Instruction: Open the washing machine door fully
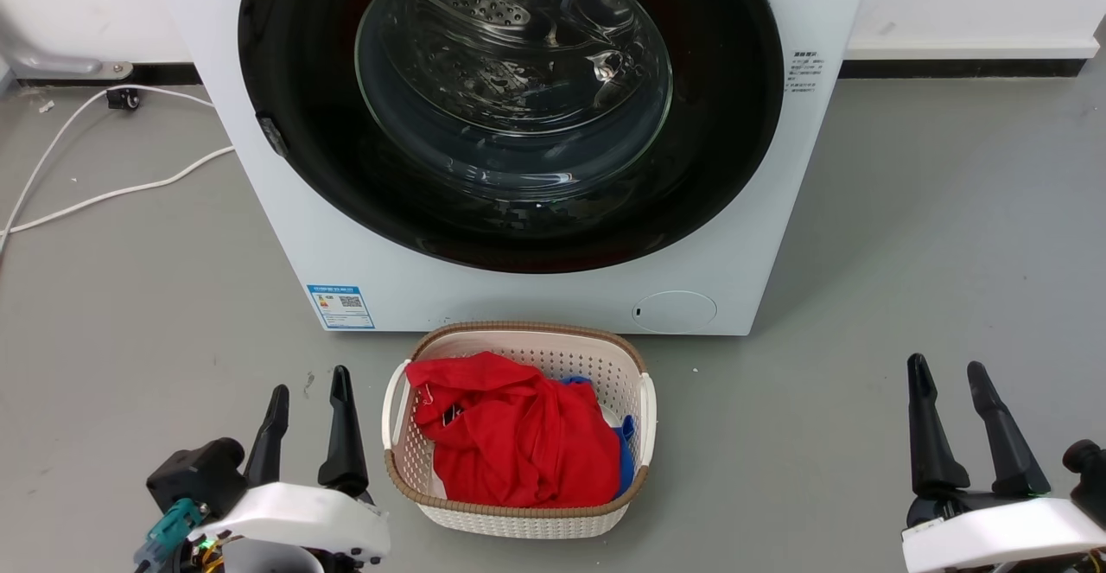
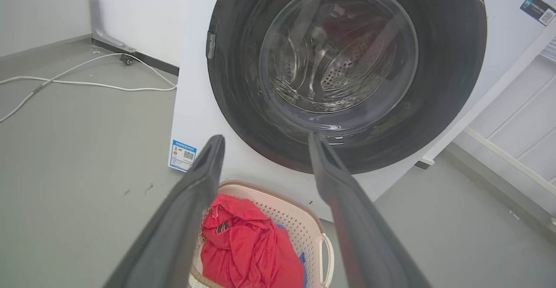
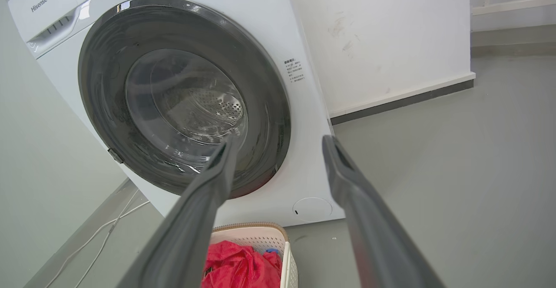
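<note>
At the far left of your head view, a white cable (image 1: 112, 197) trails across the grey floor (image 1: 950, 236). Your left gripper (image 1: 309, 380) sits low, just left of the laundry basket (image 1: 518, 517). Its fingers are parted and hold nothing, and the left wrist view shows the gap more clearly.

Straight ahead stands the washing machine (image 1: 553, 296), with a blue label sticker (image 1: 340, 306) at its lower left and a round service cover (image 1: 674, 311) at its lower right. The washing machine door (image 1: 726, 124) lies flat against the machine's front, closed, well apart from both grippers. A small grey tab (image 1: 270, 135) sits on its left rim. The head view crops the top of the machine, while the right wrist view takes in the control panel (image 3: 56, 14) with its brand lettering.

The basket stands on the floor just in front of the machine, holding a red cloth (image 1: 510, 443) over something blue.

At the lower right, your right gripper (image 1: 946, 362) is spread wide and empty, well apart from the basket.
</note>
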### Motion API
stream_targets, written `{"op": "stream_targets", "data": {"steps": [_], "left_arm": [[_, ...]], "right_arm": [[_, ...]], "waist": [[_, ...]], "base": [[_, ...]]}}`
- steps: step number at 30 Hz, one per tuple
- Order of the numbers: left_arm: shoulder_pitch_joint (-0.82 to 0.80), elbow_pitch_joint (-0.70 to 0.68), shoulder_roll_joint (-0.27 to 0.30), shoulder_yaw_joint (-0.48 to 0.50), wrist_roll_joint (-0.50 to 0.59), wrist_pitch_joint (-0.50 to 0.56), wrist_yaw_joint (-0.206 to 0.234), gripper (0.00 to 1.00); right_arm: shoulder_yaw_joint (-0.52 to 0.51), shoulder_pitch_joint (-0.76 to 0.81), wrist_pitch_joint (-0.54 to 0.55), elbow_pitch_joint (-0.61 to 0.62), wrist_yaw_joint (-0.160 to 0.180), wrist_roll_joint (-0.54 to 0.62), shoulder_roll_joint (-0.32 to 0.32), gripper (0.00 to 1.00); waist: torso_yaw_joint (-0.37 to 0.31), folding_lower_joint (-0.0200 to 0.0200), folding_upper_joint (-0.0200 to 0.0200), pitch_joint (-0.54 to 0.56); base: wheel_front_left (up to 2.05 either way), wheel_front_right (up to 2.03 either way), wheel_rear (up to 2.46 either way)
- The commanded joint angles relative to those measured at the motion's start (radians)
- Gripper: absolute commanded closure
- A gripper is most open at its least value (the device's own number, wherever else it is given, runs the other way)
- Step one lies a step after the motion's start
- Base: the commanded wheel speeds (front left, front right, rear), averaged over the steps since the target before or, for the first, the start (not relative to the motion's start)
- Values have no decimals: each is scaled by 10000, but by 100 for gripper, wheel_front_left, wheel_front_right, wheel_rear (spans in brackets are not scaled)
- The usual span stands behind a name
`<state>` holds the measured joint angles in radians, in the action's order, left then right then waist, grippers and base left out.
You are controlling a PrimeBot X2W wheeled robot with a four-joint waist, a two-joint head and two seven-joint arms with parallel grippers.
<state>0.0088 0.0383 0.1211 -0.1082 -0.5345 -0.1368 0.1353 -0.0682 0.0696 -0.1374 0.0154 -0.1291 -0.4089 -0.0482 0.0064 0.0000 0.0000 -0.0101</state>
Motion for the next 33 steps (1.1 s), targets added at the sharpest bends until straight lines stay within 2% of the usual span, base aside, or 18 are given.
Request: {"op": "stream_targets", "data": {"steps": [1, 21, 33], "left_arm": [[-4, -140, 99, -56, 264, -97, 52, 0], [352, -216, 2, -343, 2335, -633, 194, 0], [561, -188, -203, -256, 3398, -912, 0, 0]], "right_arm": [[17, 9, -89, 178, -20, 267, -33, 0], [19, 526, -626, 614, -22, 2339, -34, 0], [-14, 769, -926, 765, -24, 3154, -34, 0]], "waist": [[4, 0, 0, 0], [16, 0, 0, 20], [48, 0, 0, 19]], "base": [[0, 0, 0], [0, 0, 0], [0, 0, 0]]}}
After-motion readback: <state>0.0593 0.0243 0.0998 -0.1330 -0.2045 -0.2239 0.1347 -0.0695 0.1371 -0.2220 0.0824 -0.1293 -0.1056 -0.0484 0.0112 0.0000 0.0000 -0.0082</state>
